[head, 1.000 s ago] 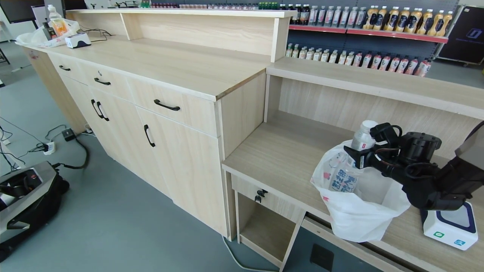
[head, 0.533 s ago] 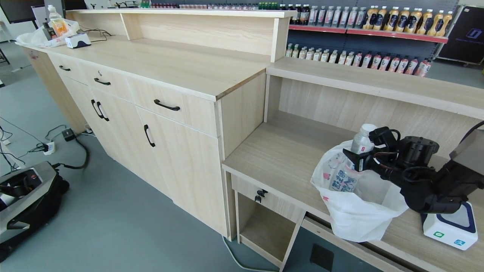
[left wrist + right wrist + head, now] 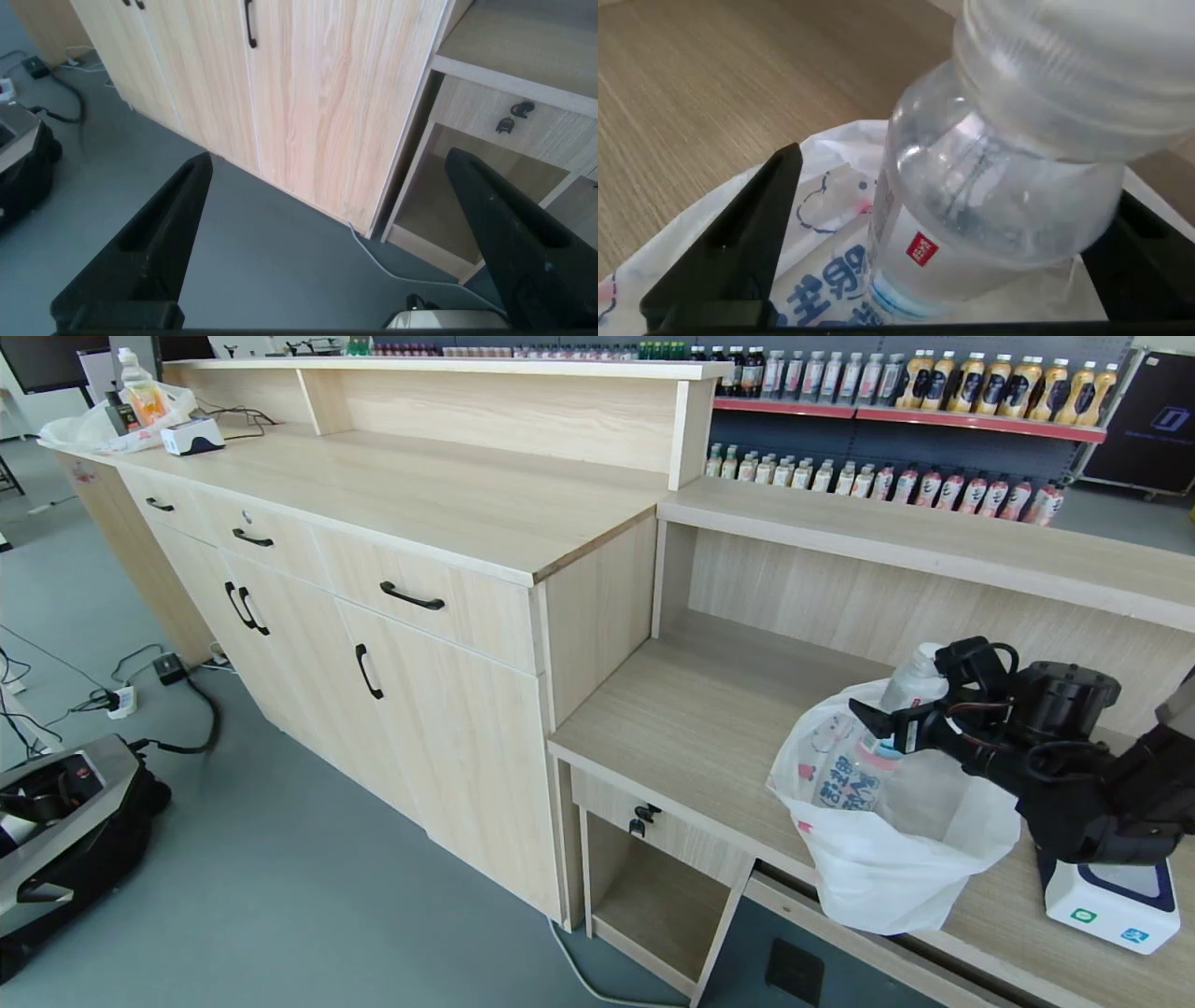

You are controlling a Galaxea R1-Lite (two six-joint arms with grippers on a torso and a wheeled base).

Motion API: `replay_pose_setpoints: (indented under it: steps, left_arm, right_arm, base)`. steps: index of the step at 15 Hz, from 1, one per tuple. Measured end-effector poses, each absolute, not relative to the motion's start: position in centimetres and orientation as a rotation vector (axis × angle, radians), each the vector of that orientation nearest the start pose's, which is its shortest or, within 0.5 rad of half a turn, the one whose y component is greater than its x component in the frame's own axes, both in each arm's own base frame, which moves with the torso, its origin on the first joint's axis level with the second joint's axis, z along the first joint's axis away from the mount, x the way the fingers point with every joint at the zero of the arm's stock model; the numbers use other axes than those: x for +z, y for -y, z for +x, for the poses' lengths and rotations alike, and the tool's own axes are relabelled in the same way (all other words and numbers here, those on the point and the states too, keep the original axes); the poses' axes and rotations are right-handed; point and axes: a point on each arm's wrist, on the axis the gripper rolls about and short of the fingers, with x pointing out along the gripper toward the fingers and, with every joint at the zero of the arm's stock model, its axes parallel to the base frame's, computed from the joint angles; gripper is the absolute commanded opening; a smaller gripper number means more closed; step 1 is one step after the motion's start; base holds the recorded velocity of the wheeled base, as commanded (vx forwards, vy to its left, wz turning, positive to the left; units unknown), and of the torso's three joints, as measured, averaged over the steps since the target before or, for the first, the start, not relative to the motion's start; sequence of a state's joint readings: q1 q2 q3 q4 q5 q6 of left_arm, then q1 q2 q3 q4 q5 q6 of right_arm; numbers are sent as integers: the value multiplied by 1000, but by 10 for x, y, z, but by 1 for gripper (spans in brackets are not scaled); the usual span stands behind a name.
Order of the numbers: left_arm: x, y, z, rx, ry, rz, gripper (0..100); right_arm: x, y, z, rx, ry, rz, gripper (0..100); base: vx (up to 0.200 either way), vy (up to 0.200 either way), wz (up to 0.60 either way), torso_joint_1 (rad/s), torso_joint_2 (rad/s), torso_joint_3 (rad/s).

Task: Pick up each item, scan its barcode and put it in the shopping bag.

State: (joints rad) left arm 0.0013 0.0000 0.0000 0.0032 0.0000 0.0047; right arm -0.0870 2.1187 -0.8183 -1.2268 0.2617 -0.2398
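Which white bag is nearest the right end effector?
The shopping bag on the low desk; right end effector is open around the bottle there. The other bag sits on the far counter.

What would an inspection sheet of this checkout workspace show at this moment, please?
Surface: light wooden counter, carrying bag and scanner.
Job's things: bottle tilted, its lower part inside the white shopping bag; scanner beside the bag.
Clutter: another bag of goods and a small device on the tall counter.
Grippers: right gripper open around the bottle; left gripper open above the floor.
Cables: power strip and leads on the floor; one lead under the counter.
Surroundings: cabinet doors, shelves of drinks.
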Motion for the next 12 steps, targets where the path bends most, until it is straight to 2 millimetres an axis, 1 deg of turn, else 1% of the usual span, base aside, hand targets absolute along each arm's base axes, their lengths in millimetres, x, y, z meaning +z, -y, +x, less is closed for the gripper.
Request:
replay_pose_setpoints:
  steps: [2, 4, 5, 7, 9, 11, 12]
  left_arm:
    - [75, 0, -23, 1, -3, 5, 100]
    - [75, 0, -23, 1, -3, 5, 100]
    - [75, 0, -23, 2, -3, 5, 100]
    - [75, 0, -23, 2, -3, 4, 100]
    - [75, 0, -23, 1, -2, 5, 100]
    - [75, 0, -23, 2, -3, 5, 100]
    - [75, 0, -23, 2, -2, 5, 100]
  right_arm:
    - [119, 30, 348, 166, -35, -279, 100]
    - [137, 42, 316, 119, -39, -315, 100]
    - [150, 49, 298, 87, -41, -328, 100]
    - [174, 60, 263, 21, -40, -352, 100]
    - [190, 75, 226, -106, -54, -375, 100]
    - [194, 93, 200, -337, -109, -378, 100]
    - [194, 100, 192, -420, -131, -375, 100]
  base:
    - [0, 0, 0, 0, 0, 0]
    - [0, 0, 0, 0, 0, 0]
    - [0, 0, 0, 0, 0, 0]
    - [0, 0, -600, 0, 2, 5]
    - [0, 0, -600, 2, 0, 5]
    - [0, 0, -600, 10, 2, 7]
    - [0, 0, -600, -7, 2, -2]
